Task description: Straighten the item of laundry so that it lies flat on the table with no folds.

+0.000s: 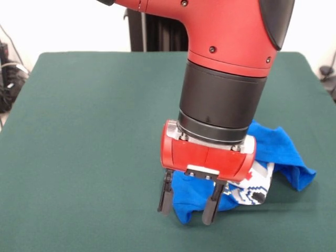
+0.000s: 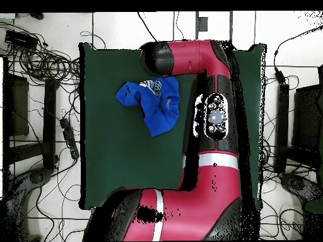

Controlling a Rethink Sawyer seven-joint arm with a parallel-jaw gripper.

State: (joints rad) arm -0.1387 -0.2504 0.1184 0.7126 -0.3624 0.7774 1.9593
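Front view: one arm (image 1: pixel 226 58), red and black, reaching down over the near part of the table (image 1: pixel 89 131); one gripper (image 1: pixel 190 202) at its end, two dark fingers (image 1: pixel 165 195) spread apart and pointing down, at the near-left bulge of the item of laundry (image 1: pixel 283 149) rather than pinching it. Whether the fingertips are touching the green cloth cannot be told. One shirt only — bright blue, bunched into a rumpled heap with several folds, a patch of white-grey pixel print (image 1: pixel 257 191) turned outward on its near side, one blue flap trailing off to the right. Heap partly hidden behind the red wrist housing (image 1: pixel 207 155). Overhead view: the same single shirt (image 2: pixel 151 101) lying crumpled, with the arm's end (image 2: pixel 158 57) right beside it, the gripper itself covered by the arm; the rest of the arm (image 2: pixel 208 157) running along one side of the table (image 2: pixel 107 157). Surface: one large rectangle of dark green felt-like cloth, smooth, far larger than the shirt. Room — pale tiled floor (image 2: pixel 57 69) all round, many black cables (image 2: pixel 38 57) looping across it, dark stands and equipment at both sides, and in the front view a white wall (image 1: pixel 63 26) with a black upright (image 1: pixel 157 31) behind the table.
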